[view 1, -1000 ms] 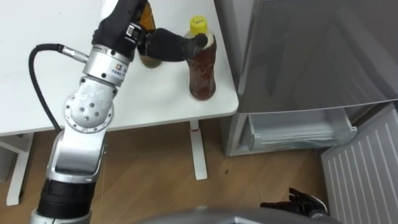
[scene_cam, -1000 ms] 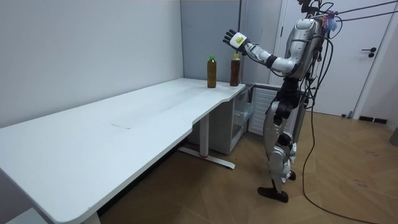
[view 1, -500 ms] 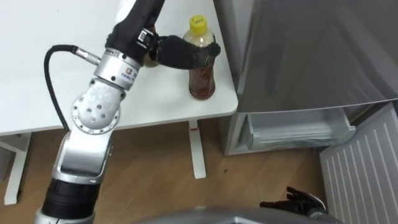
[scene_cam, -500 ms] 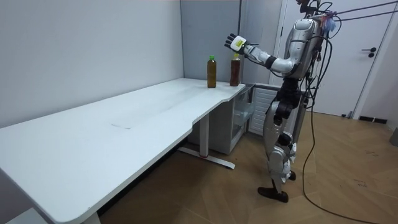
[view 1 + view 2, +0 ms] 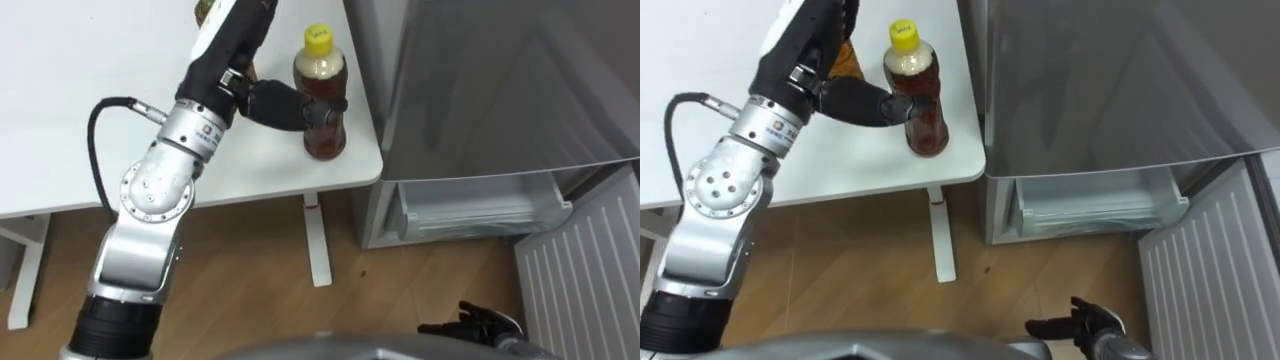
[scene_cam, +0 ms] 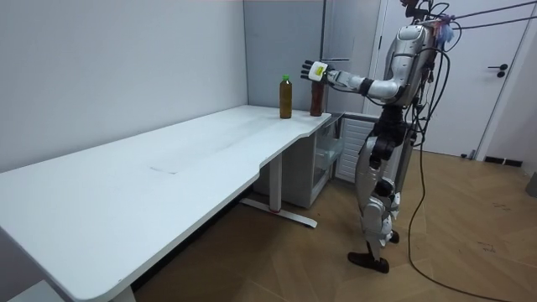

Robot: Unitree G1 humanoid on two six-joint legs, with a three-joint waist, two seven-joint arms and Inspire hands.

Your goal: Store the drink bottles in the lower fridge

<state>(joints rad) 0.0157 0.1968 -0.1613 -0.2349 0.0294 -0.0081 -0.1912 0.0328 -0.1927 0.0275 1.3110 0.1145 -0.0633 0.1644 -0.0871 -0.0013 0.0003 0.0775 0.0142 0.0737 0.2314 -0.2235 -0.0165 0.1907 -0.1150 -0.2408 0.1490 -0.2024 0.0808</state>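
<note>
A brown drink bottle with a yellow cap (image 5: 321, 72) stands upright near the white table's (image 5: 60, 120) right corner, beside the fridge. My left hand (image 5: 275, 103) reaches across the table and its dark fingers are open at the bottle's middle. A second brown bottle with a green cap (image 6: 285, 96) stands just behind, mostly hidden by my left arm in the eye views. My right hand (image 5: 478, 325) hangs low over the floor with its fingers spread. In the room view I stand at the table's end with the left arm stretched out to the bottle (image 6: 316, 95).
The grey fridge (image 5: 500, 80) rises right of the table. Its lower compartment stands open, with a clear drawer (image 5: 485, 212) showing and the white ribbed door (image 5: 590, 270) swung out at the lower right. Wooden floor and a table leg (image 5: 318, 245) lie below.
My left hand has come down from beside the bottle's cap to its middle, and the fingers are still open. The bottle stays on the table.
</note>
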